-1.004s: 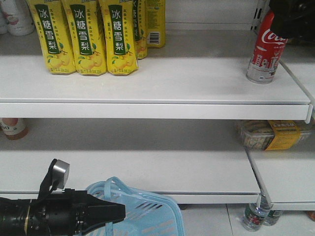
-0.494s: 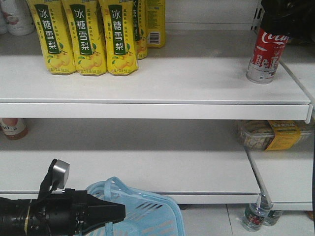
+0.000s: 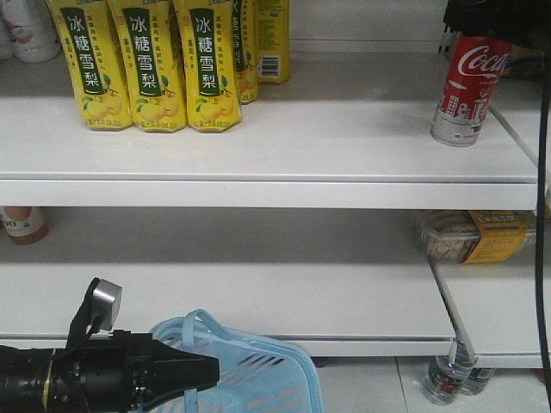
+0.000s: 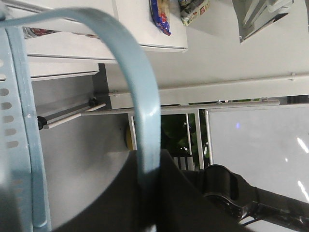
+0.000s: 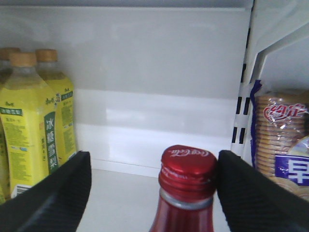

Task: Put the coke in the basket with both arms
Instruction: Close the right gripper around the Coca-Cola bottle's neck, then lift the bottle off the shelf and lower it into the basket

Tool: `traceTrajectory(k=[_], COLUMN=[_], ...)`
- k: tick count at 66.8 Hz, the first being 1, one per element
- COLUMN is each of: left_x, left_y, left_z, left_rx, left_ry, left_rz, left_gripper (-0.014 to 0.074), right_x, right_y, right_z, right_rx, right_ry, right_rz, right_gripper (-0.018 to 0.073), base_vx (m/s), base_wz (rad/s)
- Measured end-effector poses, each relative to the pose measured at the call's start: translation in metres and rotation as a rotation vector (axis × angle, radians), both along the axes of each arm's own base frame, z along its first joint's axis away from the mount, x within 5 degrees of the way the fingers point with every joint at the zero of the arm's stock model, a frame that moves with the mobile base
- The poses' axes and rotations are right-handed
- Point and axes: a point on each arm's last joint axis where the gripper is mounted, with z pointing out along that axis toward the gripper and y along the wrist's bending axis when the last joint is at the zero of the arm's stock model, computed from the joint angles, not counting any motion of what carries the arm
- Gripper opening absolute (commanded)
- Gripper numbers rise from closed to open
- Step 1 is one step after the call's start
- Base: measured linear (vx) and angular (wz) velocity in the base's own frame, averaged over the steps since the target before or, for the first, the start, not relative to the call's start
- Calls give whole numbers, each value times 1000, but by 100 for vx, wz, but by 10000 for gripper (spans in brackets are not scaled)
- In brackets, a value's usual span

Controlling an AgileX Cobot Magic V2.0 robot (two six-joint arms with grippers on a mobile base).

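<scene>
Left gripper [image 3: 205, 372] clamped on a handle of the basket [image 3: 288, 366], low in front. Farther back, right gripper [image 5: 153, 157] spread wide either side of the coke [image 3: 465, 90] cap, coke upright on upper shelf [image 3: 258, 146]. Grasp step, seemingly. Next: close squarely, lift clear, carry down to basket.

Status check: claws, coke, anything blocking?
Right claw open, straddling coke cap. Left claw shut on basket handle. Coke upright on shelf, nothing blocking.
</scene>
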Motion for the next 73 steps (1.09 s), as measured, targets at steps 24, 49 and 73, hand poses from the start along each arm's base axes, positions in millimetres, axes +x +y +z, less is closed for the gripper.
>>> traceTrajectory(k=[24, 49, 73], left_x=[0, 0, 0], left_y=[0, 0, 0], left_z=[0, 0, 0], left_rx=[0, 0, 0], left_ry=[0, 0, 0], left_rz=[0, 1, 1], left_gripper=[-6, -6, -6], right_x=[24, -6, -75], right_y=[-1, 10, 77], right_z=[-13, 1, 19], right_rx=[-10, -32, -120], right_ry=[60, 126, 171], right_rz=[-13, 46, 361], right_gripper=[-19, -9, -5], base_vx=[0, 0, 0], base_wz=[0, 0, 0])
